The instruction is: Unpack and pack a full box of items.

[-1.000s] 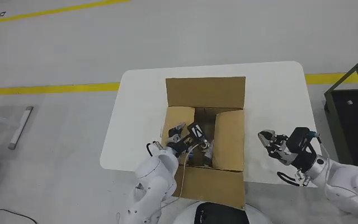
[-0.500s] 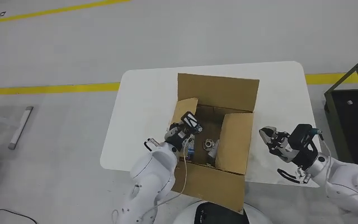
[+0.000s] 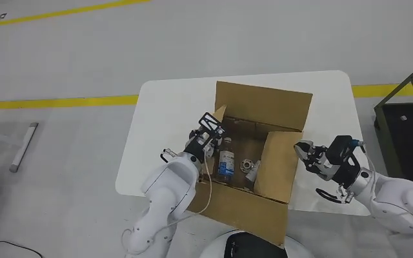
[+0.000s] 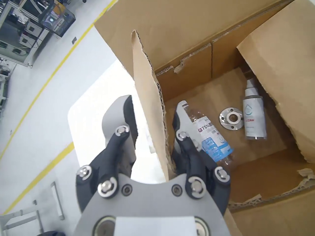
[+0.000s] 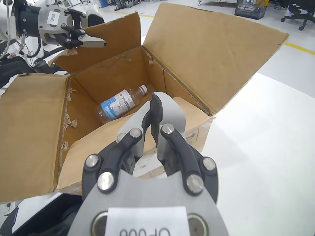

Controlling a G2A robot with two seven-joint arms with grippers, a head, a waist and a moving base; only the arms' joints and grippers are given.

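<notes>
An open cardboard box (image 3: 264,103) stands askew on the white table (image 3: 161,116). On its floor lie a clear bottle with a blue label (image 3: 225,164) (image 4: 211,138) (image 5: 120,104), a round metal flange (image 4: 231,118) and a white spray bottle (image 4: 253,114). My left gripper (image 3: 211,122) (image 4: 153,104) is open and straddles the upright left flap (image 4: 145,79), one finger outside and one inside the box. My right gripper (image 3: 303,155) (image 5: 156,99) is shut on nothing, just outside the box's right flap (image 3: 277,161).
Bare table lies to the left of the box and along the right edge (image 3: 335,103). A dark green frame (image 3: 393,129) stands off the table at the right. A grey bar (image 3: 22,147) lies on the floor at the left.
The box has turned and slid to the right and away from me. My left gripper moved outward and farther away with the left flap, uncovering the bottle. My right gripper edged toward the right flap.
</notes>
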